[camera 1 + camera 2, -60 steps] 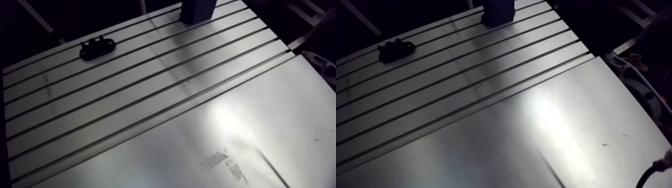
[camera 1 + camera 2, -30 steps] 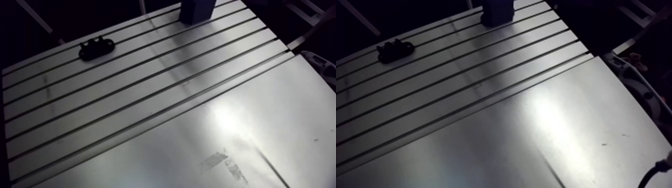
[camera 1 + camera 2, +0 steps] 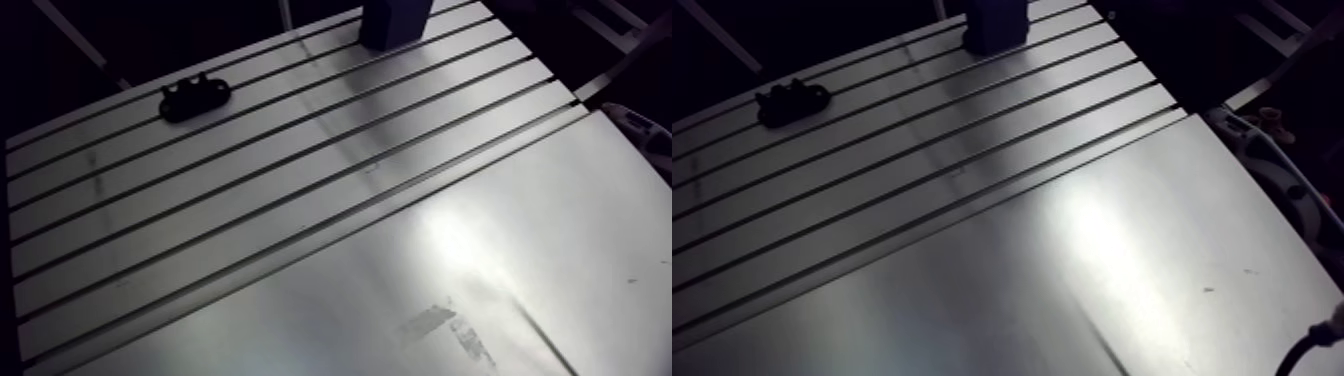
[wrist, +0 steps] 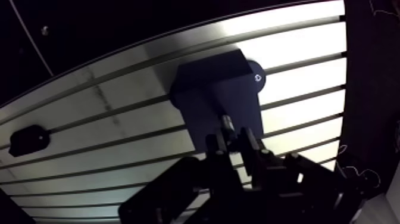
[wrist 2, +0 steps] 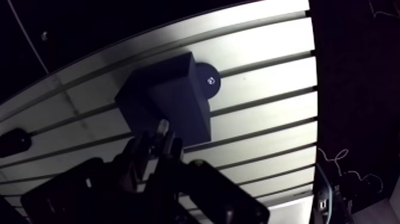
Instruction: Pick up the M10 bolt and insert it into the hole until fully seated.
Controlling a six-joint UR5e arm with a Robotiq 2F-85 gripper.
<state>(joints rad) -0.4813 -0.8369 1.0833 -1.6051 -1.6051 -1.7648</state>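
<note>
Black bracket (image 3: 195, 95) lies well apart on slotted table (image 3: 300, 215); gripper (image 4: 233, 142), clamped on M10 bolt (image 4: 226, 123), hangs above dark-blue block (image 4: 208, 83) w/ wrist tilted.

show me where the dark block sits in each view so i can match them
arm view: block at the top edge, partly cut off.
wrist view: block just ahead of the gripper, behind the bolt it holds.
shared landmark: black clamp on the slotted table; same clamp in the wrist view.
</note>
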